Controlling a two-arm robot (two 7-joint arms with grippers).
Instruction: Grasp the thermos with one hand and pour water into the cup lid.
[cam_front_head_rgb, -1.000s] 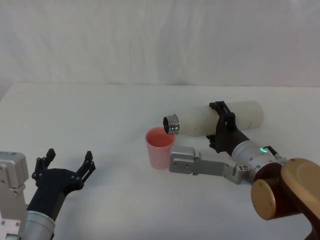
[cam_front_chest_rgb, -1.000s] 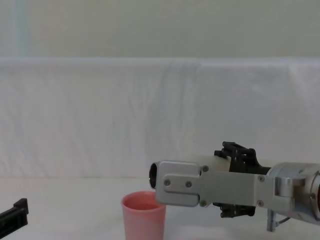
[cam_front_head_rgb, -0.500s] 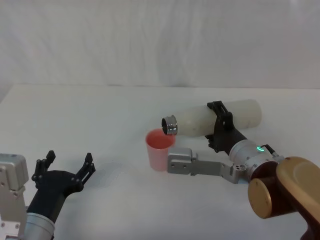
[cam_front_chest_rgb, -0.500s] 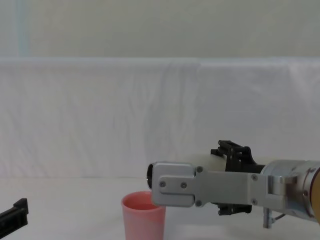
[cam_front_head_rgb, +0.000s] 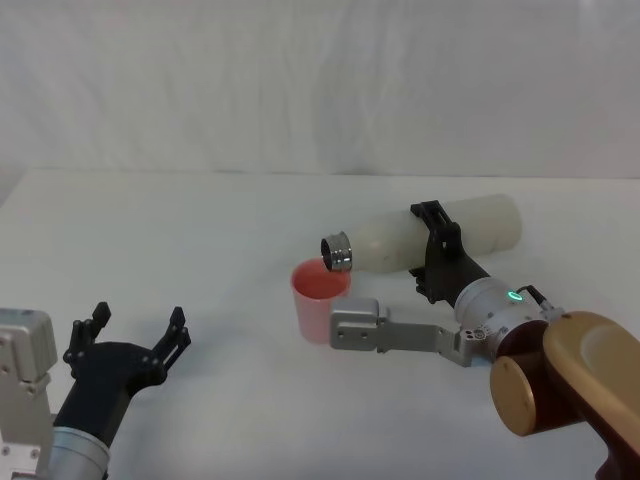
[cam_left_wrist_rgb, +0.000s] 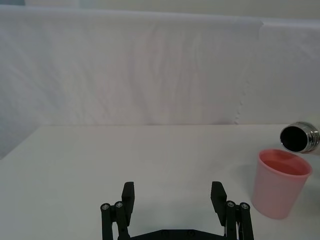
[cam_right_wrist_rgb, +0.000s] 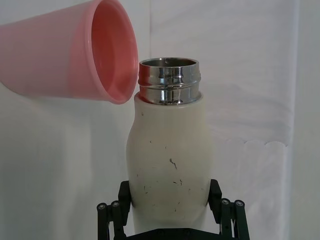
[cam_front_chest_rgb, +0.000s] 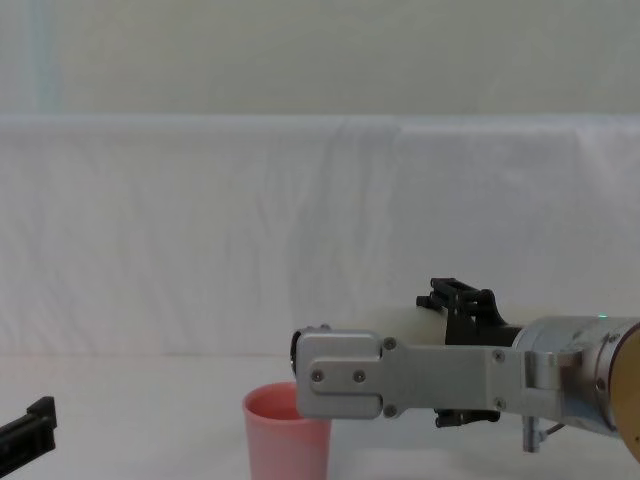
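The white worktop (cam_front_head_rgb: 200, 230) carries the task's things near its middle. The thermos (cam_front_head_rgb: 420, 237) lies nearly level above it, toward the right edge, its steel neck tipped over the rim of the cup lid (cam_front_head_rgb: 318, 300), which stands upright on the worktop. The right tool (cam_front_head_rgb: 437, 262) is clamped around the thermos body. The left tool (cam_front_head_rgb: 130, 335) rests near the front left corner, its fingers spread wide and holding nothing.

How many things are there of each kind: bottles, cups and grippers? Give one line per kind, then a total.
Bottles: 1, the thermos.
Cups: 1, the pink cup lid.
Grippers: 2, the right gripper and the left gripper.
Total: 4.
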